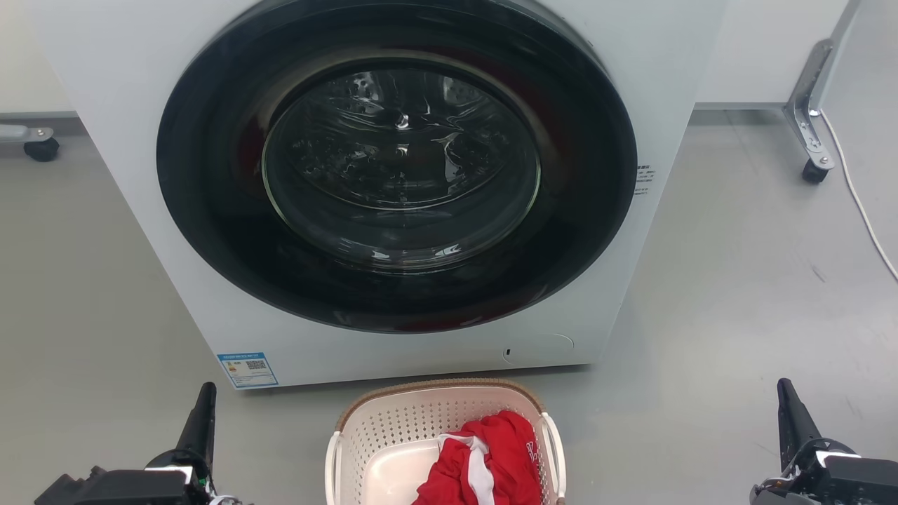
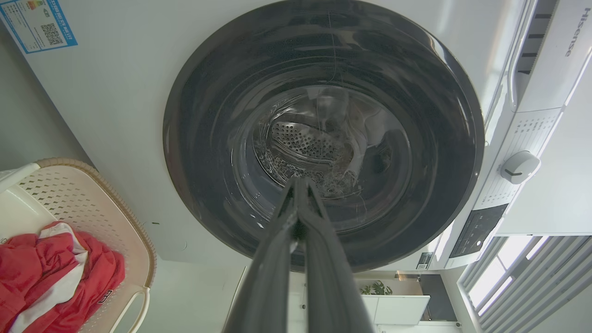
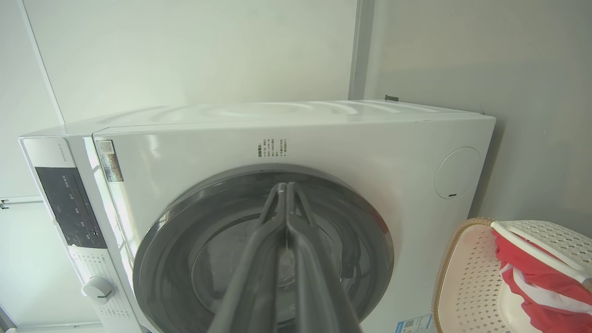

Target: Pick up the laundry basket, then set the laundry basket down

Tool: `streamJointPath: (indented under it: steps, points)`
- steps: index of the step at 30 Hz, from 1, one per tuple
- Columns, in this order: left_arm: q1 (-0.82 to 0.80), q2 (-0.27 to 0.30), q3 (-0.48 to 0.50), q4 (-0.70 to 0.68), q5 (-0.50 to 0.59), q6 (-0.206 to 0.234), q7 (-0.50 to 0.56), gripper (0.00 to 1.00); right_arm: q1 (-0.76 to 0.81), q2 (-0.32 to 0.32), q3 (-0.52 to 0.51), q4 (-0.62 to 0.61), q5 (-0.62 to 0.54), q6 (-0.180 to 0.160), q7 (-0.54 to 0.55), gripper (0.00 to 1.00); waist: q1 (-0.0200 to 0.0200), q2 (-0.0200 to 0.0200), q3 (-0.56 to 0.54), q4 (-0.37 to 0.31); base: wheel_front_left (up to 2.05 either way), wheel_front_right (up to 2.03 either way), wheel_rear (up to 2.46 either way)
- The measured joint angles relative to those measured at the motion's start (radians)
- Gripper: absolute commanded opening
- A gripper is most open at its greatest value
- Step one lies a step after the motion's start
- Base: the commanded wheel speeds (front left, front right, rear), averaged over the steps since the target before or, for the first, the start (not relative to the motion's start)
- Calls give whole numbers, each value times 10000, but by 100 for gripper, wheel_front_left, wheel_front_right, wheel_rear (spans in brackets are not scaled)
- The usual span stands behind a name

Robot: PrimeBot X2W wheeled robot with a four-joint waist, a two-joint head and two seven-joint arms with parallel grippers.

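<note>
i seem to be in a laundry corner staged in a lab-like room: a white front-loading washing machine point(image 1: 140, 175) stands on a bare grey floor point(image 1: 736, 280), a laundry basket point(image 1: 393, 394) with red clothing point(image 1: 491, 456) sits before it, and white panels point(image 1: 772, 49) on metal castor feet point(image 1: 814, 172) stand behind, a loose cable point(image 1: 859, 203) trailing beside one.

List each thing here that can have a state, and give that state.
washing machine door, closed.
laundry basket, upright on the floor, not gripped.
red garment, crumpled inside the basket.
left tool, shut, empty, clear of the basket.
right tool, shut, empty, clear of the basket.
</note>
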Motion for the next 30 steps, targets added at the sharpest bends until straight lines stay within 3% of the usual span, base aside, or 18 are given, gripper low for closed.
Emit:
streamJointPath:
  steps: [30]
  points:
    - [0,0,0,12,-4,-2,0,0,0,2,2,0,2,0,0,0,0,0,0,0,0,0,0]
